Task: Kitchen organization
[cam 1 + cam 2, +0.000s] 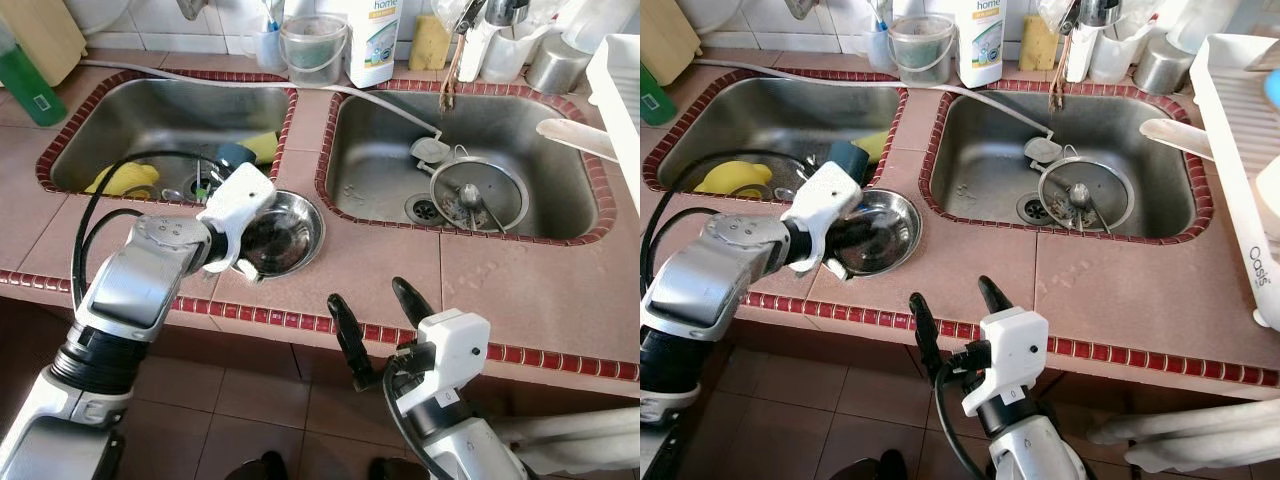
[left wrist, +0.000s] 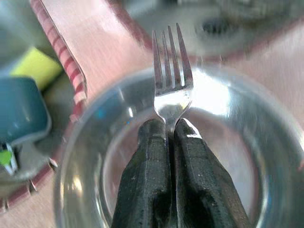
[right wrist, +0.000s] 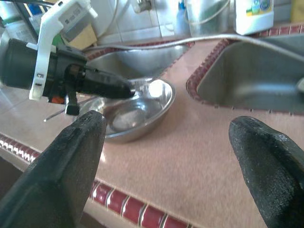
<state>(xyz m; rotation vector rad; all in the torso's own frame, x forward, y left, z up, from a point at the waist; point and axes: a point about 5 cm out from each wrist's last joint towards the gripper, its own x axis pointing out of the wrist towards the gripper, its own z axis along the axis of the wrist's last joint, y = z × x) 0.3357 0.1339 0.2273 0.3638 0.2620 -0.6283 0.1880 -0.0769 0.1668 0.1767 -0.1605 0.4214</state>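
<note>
A steel bowl [image 1: 300,218] rests on the pink tiled counter [image 1: 480,280] between the two sinks. My left gripper [image 2: 169,124] is shut on a fork [image 2: 170,71], gripping its neck, with the tines pointing out over the bowl's [image 2: 266,161] inside. In the right wrist view the left gripper's black fingers [image 3: 102,84] reach in over the bowl's [image 3: 142,111] rim. My right gripper [image 1: 370,295] is open at the counter's front edge, in front of the bowl and apart from it, with nothing between its fingers [image 3: 71,161].
The left sink [image 1: 150,110] holds a yellow sponge [image 1: 125,180] and a blue item [image 1: 235,155]. The right sink [image 1: 380,150] holds a round steel dish with a spoon [image 1: 470,195]. A detergent bottle [image 1: 372,40] and cups stand behind. A white rack [image 1: 1240,150] is at the right.
</note>
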